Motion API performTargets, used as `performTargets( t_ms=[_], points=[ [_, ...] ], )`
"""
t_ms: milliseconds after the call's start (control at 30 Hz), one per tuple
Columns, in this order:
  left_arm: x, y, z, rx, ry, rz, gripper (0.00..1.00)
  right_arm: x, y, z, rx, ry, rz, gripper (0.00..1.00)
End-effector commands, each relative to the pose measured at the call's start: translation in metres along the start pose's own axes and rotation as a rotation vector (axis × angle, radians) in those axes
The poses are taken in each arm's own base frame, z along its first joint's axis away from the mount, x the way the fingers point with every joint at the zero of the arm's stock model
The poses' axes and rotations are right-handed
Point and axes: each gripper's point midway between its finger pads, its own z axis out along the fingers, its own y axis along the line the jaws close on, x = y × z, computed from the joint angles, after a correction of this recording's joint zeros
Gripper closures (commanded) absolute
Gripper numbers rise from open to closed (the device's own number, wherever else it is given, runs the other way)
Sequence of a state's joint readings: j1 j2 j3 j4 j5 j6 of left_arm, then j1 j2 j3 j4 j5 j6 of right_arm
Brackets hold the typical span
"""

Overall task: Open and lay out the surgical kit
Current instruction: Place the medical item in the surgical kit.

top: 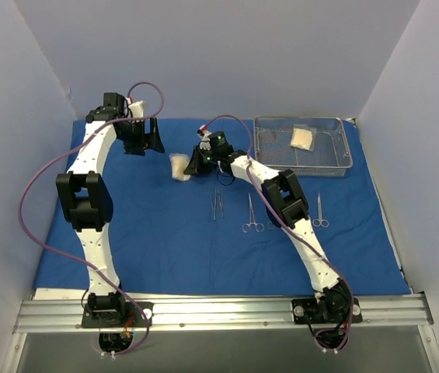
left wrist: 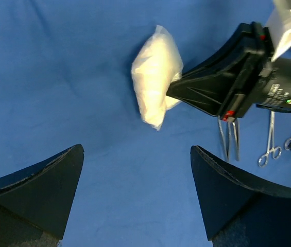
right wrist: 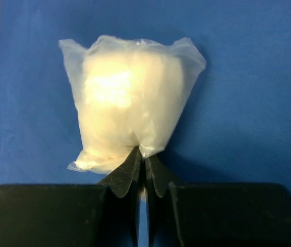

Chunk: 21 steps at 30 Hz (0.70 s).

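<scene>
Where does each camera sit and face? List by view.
Top external: overhead from behind, looking down on the blue cloth wrap; left arm and right arm show.
Left wrist: looks down past its open left end effector at the gauze packet.
Right wrist: looks along the shut right end effector pinching that packet.
Shared: all three see the packet.

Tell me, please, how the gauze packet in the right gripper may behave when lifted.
Probably soft and floppy: the gauze packet bulges like a pillow, and the right gripper pinches only its thin plastic edge, so it may sag or swing. Puffy fill suggests light weight. The glossy film could slip.
</scene>
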State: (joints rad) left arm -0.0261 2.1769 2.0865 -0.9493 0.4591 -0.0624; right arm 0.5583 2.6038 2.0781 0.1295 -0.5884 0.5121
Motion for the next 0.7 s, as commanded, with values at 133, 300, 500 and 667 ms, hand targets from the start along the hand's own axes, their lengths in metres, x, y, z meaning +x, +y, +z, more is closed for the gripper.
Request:
performTargets(
  t_ms=[133,300,500,667],
  points=[
    [-0.01,0.009,-0.004,-0.031,-0.048,0.004,0.06,-0.038,0.022,-0.02,0.017,-0.078,-0.037,0.77],
    [-0.014,0.011,-0.005,-0.033,-0.057,0.006,0.06,-0.075,0.051,-0.05,-0.007,-0.141,-0.063,0.65],
    [-0.016,0.017,0.002,-0.053,-0.057,0.013,0.05,-0.163,0.094,-0.156,0.024,-0.357,-0.131,0.53],
    [-0.007,0.031,0.03,-0.134,0.001,0.045,0.14,-0.196,-0.018,-0.257,0.33,-0.454,0.011,0.51]
  ],
)
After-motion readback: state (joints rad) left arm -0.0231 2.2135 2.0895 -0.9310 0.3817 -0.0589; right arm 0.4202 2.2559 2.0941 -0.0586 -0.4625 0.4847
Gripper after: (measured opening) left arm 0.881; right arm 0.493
